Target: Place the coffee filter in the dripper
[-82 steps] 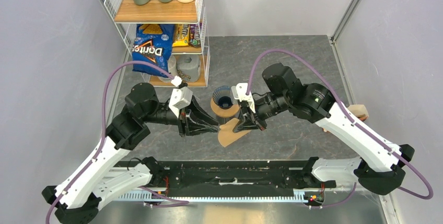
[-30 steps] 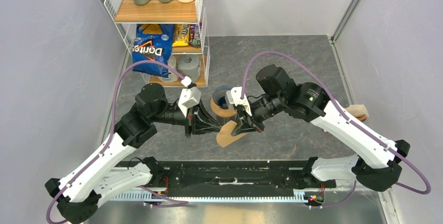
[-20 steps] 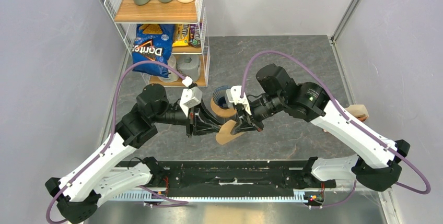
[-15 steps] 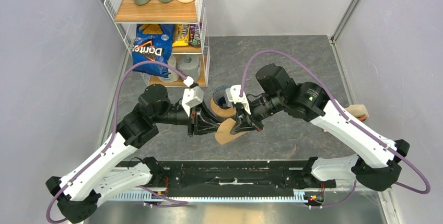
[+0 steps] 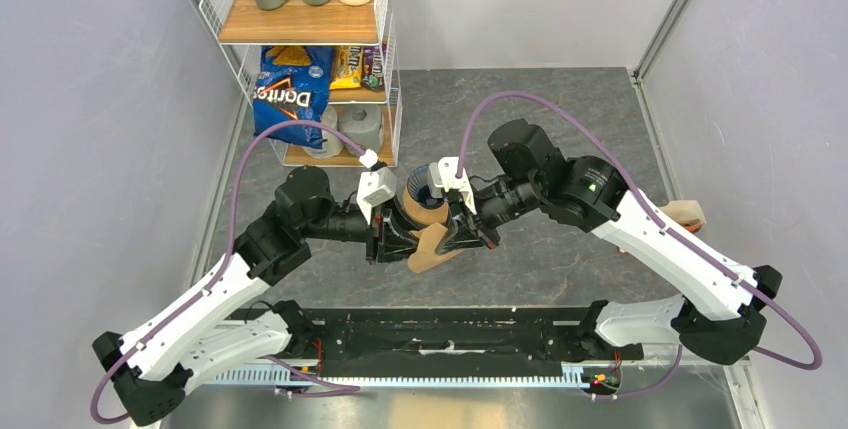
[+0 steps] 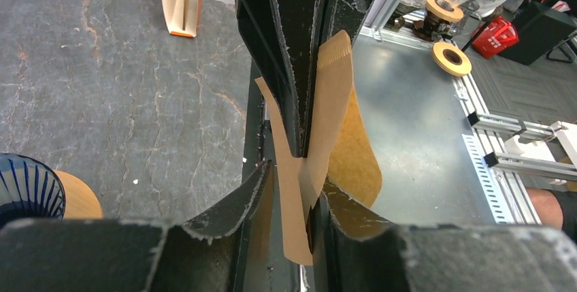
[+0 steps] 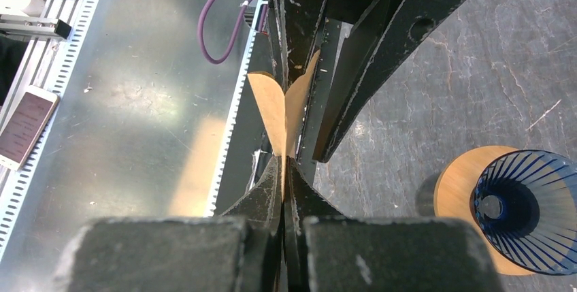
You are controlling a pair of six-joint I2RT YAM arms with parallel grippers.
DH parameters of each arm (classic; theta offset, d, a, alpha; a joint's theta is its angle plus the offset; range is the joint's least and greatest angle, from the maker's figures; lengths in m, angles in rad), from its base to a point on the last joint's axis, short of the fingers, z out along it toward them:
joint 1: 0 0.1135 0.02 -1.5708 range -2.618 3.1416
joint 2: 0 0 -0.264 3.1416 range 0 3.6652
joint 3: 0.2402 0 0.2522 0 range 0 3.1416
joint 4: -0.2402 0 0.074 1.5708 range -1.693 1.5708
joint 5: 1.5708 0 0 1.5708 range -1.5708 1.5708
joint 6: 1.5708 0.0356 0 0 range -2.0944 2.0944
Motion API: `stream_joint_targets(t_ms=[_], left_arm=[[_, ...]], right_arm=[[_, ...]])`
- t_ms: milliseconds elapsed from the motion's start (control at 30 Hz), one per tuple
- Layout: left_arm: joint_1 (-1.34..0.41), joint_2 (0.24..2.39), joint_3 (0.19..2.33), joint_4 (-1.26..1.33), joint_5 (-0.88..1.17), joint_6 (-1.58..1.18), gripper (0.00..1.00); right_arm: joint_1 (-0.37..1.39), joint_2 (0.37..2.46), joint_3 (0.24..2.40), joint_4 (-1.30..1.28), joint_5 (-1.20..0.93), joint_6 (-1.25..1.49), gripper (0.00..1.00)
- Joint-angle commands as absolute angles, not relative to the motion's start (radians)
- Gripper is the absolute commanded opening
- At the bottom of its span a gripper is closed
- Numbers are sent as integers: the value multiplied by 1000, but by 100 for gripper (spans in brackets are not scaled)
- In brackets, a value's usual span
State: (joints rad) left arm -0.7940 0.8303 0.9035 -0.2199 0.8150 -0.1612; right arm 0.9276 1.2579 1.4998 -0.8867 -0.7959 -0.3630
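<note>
Coffee filter (image 5: 430,249) hangs in the air between the two arms, just on the near side of the dripper (image 5: 428,185). It is not yet over the blue cone, and nothing sits inside that. Right gripper (image 7: 284,166) has its fingers pressed together on the paper's edge; in its wrist view two tan plies fan apart just beyond the pinch. Left gripper (image 6: 296,186) faces it from the opposite side, fingers apart, one tip on either side of the filter's lower part. We cannot tell whether either tip touches the paper. We judge the two-handed hold has a reason: the filter is flat and floppy, so one arm anchors it while the other is placed to catch a ply and spread it into a cone. Dripper sits mouth-up on the wooden ring (image 7: 459,197), ribs visible, just beyond both grippers. Orange-and-white holder (image 6: 181,3) stands apart on the table (image 5: 560,119). The next move, in our judgement, calls for opening the paper, then carrying it over the cone. A loose grip could let it slip or crease.
</note>
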Motion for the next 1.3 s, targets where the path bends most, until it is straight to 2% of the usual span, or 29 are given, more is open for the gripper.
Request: stream_joint_targets(t_ms=[0, 167, 233, 300, 400, 433, 533, 600, 667, 833, 967, 1267], left_arm=[[-801, 819, 883, -111, 853, -230, 29], [-801, 812, 871, -86, 856, -250, 16], [-801, 811, 874, -93, 833, -254, 3], [-799, 811, 878, -102, 826, -261, 2], [-791, 803, 878, -116, 810, -281, 2], [-781, 797, 877, -126, 800, -290, 2], [-751, 784, 866, -115, 803, -317, 2], [-740, 784, 857, -78, 810, -374, 2], [-734, 793, 851, -41, 811, -442, 2], [-700, 824, 851, 35, 807, -579, 2], [-693, 838, 850, 43, 774, -660, 2], [-688, 851, 860, -39, 702, -631, 2]], right_arm=[[933, 1254, 1526, -830, -801, -338, 0], [933, 1250, 1524, -824, -801, -325, 0], [932, 1247, 1526, -825, -801, -323, 0], [930, 1241, 1526, -828, -793, -322, 3], [921, 1225, 1520, -844, -759, -320, 36], [913, 1215, 1514, -850, -747, -323, 44], [901, 1188, 1490, -884, -727, -367, 60], [900, 1175, 1467, -891, -710, -391, 75], [900, 1173, 1453, -896, -702, -418, 83], [913, 1168, 1430, -896, -624, -501, 89], [930, 1160, 1415, -884, -539, -562, 89], [959, 1186, 1445, -882, -518, -573, 66]])
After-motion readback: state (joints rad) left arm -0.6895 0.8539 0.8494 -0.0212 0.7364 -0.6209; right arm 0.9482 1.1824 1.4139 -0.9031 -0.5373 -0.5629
